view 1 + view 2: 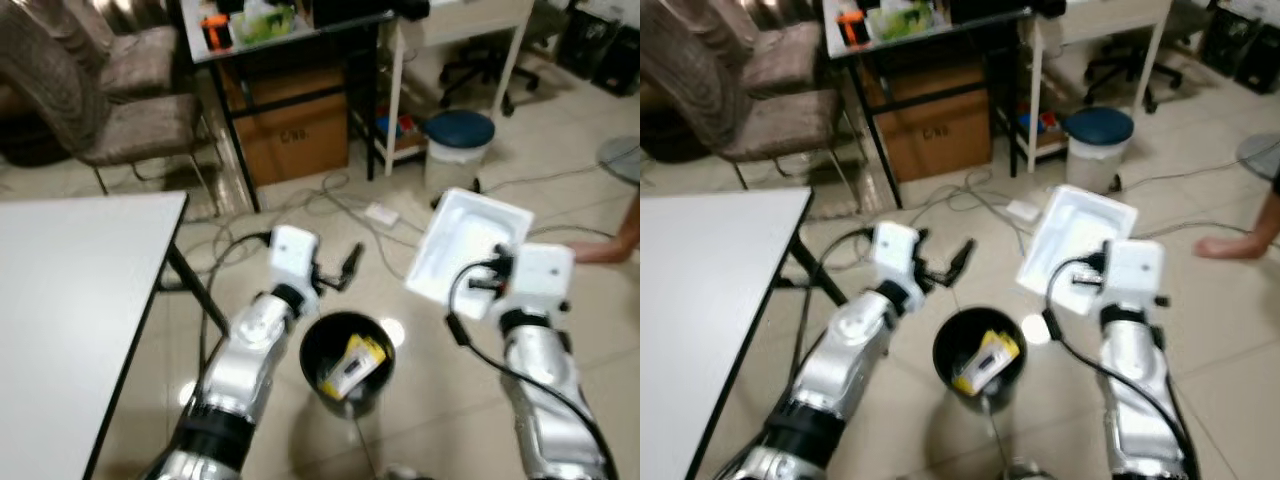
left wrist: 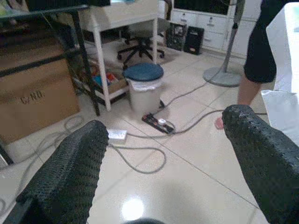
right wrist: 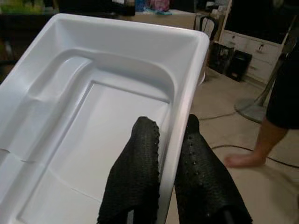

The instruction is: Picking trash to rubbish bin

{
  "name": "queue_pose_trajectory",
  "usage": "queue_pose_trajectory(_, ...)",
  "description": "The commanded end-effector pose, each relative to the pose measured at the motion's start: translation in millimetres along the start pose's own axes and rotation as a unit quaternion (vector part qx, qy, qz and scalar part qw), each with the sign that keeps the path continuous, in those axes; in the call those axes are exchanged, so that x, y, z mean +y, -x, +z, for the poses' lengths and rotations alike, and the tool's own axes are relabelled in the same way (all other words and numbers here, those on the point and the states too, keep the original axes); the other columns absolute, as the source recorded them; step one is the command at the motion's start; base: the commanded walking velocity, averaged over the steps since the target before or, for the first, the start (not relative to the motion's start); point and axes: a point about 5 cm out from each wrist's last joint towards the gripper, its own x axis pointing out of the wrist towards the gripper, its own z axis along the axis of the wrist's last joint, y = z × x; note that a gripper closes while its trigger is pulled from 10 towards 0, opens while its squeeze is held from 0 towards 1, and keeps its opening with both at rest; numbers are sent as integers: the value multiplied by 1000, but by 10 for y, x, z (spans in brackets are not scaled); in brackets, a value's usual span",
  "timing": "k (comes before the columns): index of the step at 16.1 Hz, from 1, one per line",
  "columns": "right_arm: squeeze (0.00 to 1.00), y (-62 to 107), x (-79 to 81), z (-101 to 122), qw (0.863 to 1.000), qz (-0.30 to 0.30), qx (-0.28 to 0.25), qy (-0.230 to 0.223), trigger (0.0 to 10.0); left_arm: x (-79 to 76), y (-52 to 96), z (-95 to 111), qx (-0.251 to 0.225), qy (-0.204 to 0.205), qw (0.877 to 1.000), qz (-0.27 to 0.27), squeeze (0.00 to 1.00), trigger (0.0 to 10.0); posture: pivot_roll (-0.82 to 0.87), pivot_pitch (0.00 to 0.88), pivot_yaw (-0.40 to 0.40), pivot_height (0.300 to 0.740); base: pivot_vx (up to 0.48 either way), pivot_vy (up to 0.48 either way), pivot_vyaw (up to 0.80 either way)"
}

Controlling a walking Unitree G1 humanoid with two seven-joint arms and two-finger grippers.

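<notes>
Bin [image 1: 345, 365] — one yellow wrapper [image 1: 352, 364]; right gripper [image 3: 170, 154] pinches one tray [image 3: 93, 107].

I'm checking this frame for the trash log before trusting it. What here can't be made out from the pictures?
- Black rubbish bin: what lies under the yellow packet is hidden by the packet and the dark inside.
- White tray: its near end is cut off by the right wrist view's edge; the right gripper covers part of the rim.
- Person: cut off by the frame edges in the left wrist view.
- Items on the black table: too small and blurred.

Home office, desks [image 1: 300, 35], swivel chair [image 1: 480, 70], cardboard box [image 1: 295, 130], floor cables [image 1: 340, 205]
</notes>
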Motion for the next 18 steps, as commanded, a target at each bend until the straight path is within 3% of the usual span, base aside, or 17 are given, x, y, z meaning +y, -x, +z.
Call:
queue_pose_trajectory(1,0,5,84,31,1000,14,-6,-4,10000,108,42,3,2,-8,1000,17,0,10000,-126,97,79,740,0,0,0)
queue_pose_trajectory(18,0,7,74,26,1000,13,-4,-1,10000,49,26,11,-1,-1,1000,5,0,10000,-129,98,73,740,0,0,0)
